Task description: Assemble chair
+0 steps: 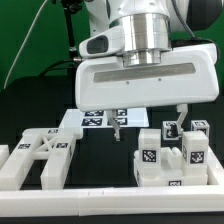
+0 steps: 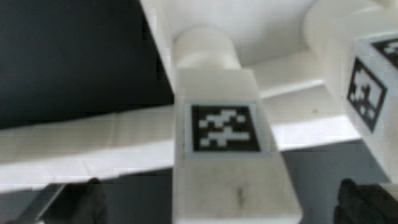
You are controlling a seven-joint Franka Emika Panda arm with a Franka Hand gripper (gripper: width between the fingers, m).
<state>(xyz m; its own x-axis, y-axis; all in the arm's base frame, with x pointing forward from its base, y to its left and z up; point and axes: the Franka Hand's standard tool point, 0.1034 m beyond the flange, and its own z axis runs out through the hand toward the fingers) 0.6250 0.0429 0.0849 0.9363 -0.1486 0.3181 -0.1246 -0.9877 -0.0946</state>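
Note:
My gripper (image 1: 148,122) hangs over the right group of white chair pieces (image 1: 168,152), several blocky parts with black-and-white tags. It is open, its two thin fingers (image 1: 117,127) spread wide. In the wrist view a long white chair leg (image 2: 222,120) with a square tag and a round peg at its far end lies between the dark fingertips (image 2: 54,205). There is a gap on each side of the leg, so the gripper (image 2: 210,205) straddles it without touching. A flat white chair piece with crossed bars (image 1: 40,158) lies at the exterior view's left.
The marker board (image 1: 100,119) lies behind the parts, under the arm. A long white border rail (image 1: 110,203) runs along the front edge. Another tagged white block (image 2: 365,85) sits close beside the leg in the wrist view.

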